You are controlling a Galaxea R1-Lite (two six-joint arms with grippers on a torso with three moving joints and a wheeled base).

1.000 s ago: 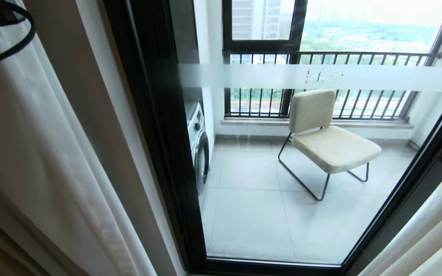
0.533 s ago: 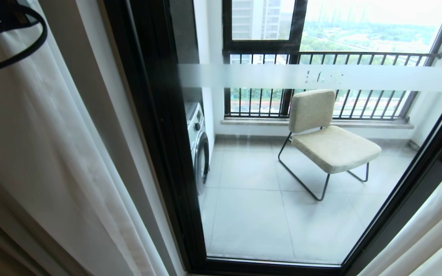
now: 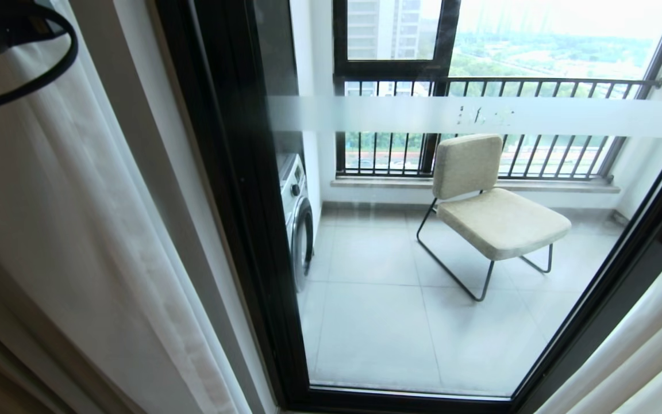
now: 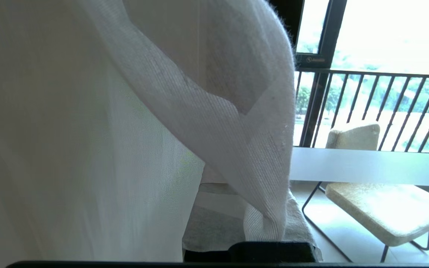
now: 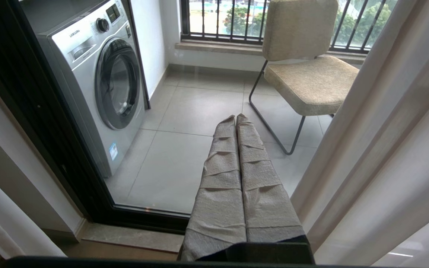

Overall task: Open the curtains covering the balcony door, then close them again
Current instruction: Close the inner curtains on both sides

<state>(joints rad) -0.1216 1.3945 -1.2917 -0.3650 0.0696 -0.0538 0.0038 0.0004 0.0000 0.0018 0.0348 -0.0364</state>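
The curtains hang on both sides of the balcony door (image 3: 233,190). On the left are a white sheer (image 3: 61,230) and a beige layer (image 3: 153,149); more folds (image 3: 653,356) hang at the lower right. The door's glass, with its frosted band (image 3: 566,118), is uncovered in the middle. My left gripper (image 4: 266,229) is shut on a fold of woven curtain fabric (image 4: 214,111), and sheer (image 4: 69,149) hangs beside it. Only a dark part of that arm and a cable loop (image 3: 49,75) show in the head view. My right gripper (image 5: 236,118) is shut and empty, low before the door beside the right curtain (image 5: 385,149).
Behind the glass stand a washing machine (image 3: 299,221) on the left and a beige chair (image 3: 492,213) on grey tiles. A black-framed window with railing bars (image 3: 538,86) closes the balcony's far side. The door's black sill (image 5: 143,219) runs along the floor.
The cable loop at the top left has shifted to the right. The left sheer's edge has shifted a little the same way. The right arm has kept still.
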